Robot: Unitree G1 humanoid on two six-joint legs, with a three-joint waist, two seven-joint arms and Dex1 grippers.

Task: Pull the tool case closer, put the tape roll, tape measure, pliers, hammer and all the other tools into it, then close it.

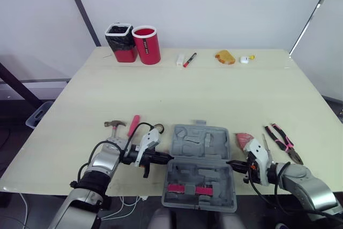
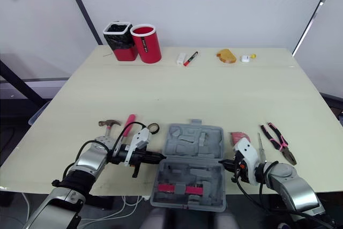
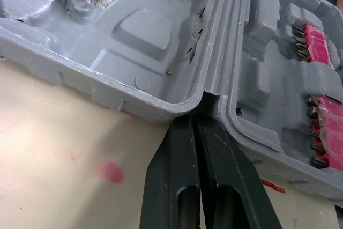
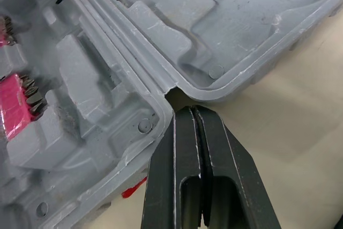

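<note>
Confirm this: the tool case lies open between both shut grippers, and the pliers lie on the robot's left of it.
Wrong on one point: the pliers lie on the robot's right of the tool case, as the left eye view shows. The case is open between the shut left gripper and right gripper.

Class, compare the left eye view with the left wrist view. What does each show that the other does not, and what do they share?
Left eye view, not the wrist view: the hammer, the pliers, two red containers at the far edge of the table, and the right pincer at the tool case. Left wrist view, not the eye view: a pink stain on the table, and how the left pincer sits shut at the hinge notch. Shared: the open tool case, its pink bit strips and the left pincer.
</note>
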